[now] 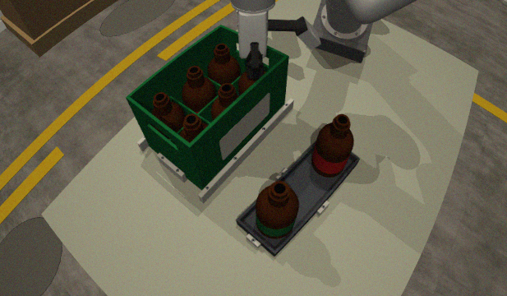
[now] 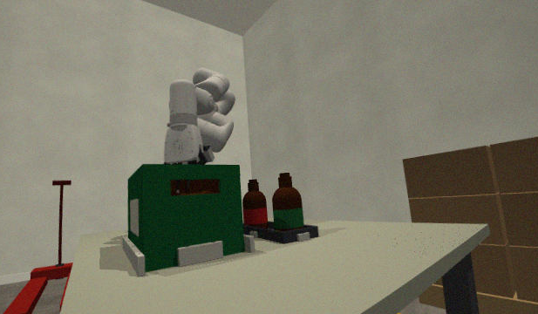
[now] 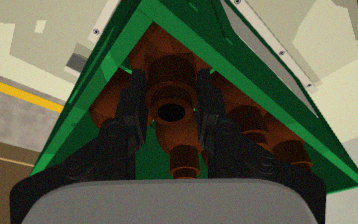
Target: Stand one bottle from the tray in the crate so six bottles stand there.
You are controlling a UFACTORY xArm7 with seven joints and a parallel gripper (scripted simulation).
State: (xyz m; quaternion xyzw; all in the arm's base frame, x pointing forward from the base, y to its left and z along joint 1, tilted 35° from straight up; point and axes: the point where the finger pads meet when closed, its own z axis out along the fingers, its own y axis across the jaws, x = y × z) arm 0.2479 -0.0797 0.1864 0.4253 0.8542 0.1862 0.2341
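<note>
My gripper (image 1: 254,75) (image 3: 171,85) is shut on the neck of a brown bottle (image 1: 246,83) (image 3: 171,94), which is upright in the crate's corner cell nearest the arm's base. Its bottom is hidden. The green crate (image 1: 171,154) (image 2: 186,218) (image 3: 260,97) stands level; the top view shows a brown bottle in each of the other cells. On the dark tray (image 1: 306,190) (image 2: 286,235), a red-labelled bottle (image 1: 334,145) (image 2: 255,202) stands at the far end and a green-labelled bottle (image 1: 277,207) (image 2: 288,205) at the near end, both upright. In the exterior view the fingers are hidden behind the crate wall.
Pale rails (image 1: 249,148) (image 2: 200,253) stand along the crate's base. Small pale blocks (image 1: 323,207) (image 2: 303,236) sit beside the tray. The crate's walls rise close around the held bottle, and neighbouring bottles stand near the fingers. Cardboard boxes (image 2: 452,183) are beyond the table.
</note>
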